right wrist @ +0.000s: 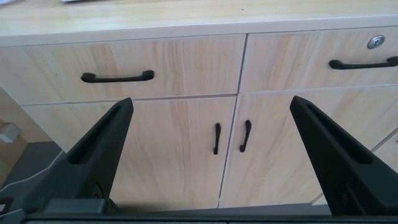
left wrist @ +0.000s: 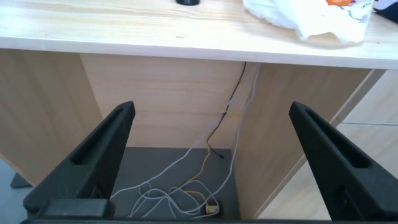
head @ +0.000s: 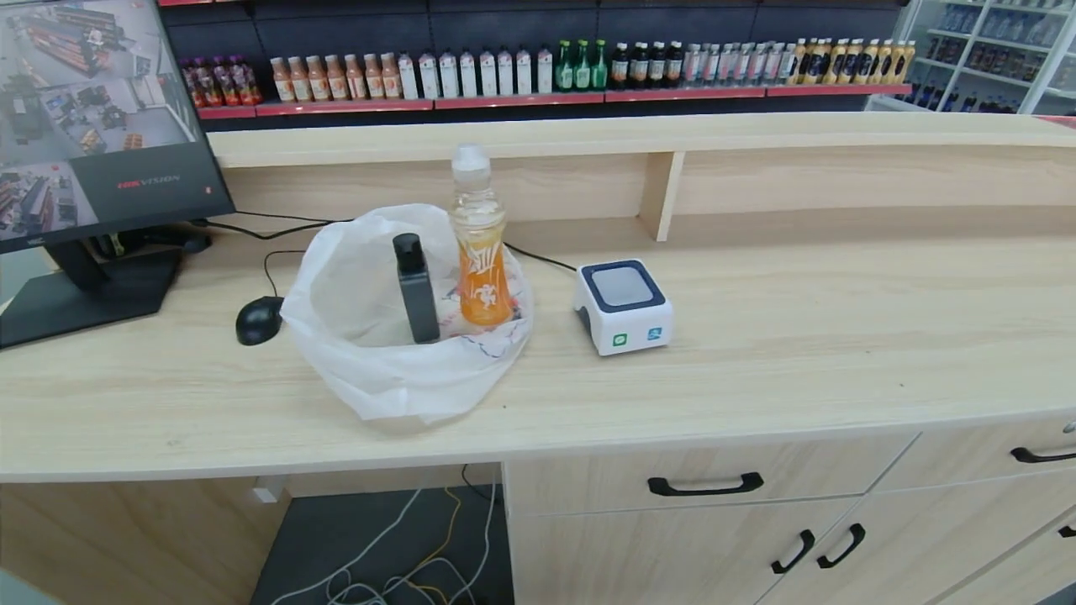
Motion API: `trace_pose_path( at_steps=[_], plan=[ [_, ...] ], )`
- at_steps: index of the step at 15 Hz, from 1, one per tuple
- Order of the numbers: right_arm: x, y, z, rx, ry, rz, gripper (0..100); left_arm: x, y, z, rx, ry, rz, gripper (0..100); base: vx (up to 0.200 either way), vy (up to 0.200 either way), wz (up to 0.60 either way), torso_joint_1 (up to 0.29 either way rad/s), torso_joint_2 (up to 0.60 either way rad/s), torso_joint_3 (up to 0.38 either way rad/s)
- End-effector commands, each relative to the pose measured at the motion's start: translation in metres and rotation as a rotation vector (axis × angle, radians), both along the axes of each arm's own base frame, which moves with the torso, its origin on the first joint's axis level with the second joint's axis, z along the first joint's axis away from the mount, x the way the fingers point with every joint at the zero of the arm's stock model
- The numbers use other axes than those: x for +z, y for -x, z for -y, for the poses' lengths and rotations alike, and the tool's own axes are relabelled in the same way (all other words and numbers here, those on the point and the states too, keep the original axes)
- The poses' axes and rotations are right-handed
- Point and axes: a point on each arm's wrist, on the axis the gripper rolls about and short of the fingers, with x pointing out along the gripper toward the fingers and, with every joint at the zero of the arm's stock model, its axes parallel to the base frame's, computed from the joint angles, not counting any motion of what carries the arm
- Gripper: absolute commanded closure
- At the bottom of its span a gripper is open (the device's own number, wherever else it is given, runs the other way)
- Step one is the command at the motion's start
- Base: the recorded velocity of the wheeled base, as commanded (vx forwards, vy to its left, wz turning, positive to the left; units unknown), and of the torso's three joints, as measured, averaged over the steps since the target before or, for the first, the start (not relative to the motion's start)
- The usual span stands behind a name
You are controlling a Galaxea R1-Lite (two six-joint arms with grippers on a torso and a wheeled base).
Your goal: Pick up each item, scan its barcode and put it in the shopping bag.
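A white plastic shopping bag (head: 395, 353) lies open on the wooden counter (head: 756, 353). Inside it stand an orange drink bottle (head: 479, 252) with a white cap and a dark grey bottle (head: 417, 290). To the bag's right sits the white barcode scanner (head: 623, 305), its window facing up. The bag's edge (left wrist: 311, 18) shows on the counter in the left wrist view. My left gripper (left wrist: 211, 124) hangs open a little above counter height, facing the gap under the counter. My right gripper (right wrist: 211, 124) is open too, at about the same height in front of the counter. Neither holds anything.
A monitor (head: 92, 126) stands at the counter's far left, with a black mouse (head: 257, 319) and cables beside the bag. A raised shelf (head: 664, 160) runs along the counter's back. Drawers and doors with black handles (right wrist: 117, 77) sit below; loose cables (left wrist: 186, 186) lie on the floor.
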Motion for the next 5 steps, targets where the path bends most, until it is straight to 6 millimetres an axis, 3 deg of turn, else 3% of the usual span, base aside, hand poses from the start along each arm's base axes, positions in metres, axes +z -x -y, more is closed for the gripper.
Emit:
trace_pose_path(
  at_steps=[1,5],
  plan=[
    [0.0,-0.0001,0.0,0.0,0.0,-0.001,0,-0.0001,0.0,0.0,0.001,0.002,0.0,0,0.0,-0.2,0.0,0.002,0.0,0.002],
    [0.0,-0.0001,0.0,0.0,-0.003,-0.001,0,-0.0001,0.0,0.0,0.001,0.003,0.0,0,0.0,0.0,0.0,0.0,0.0,0.0]
  ],
)
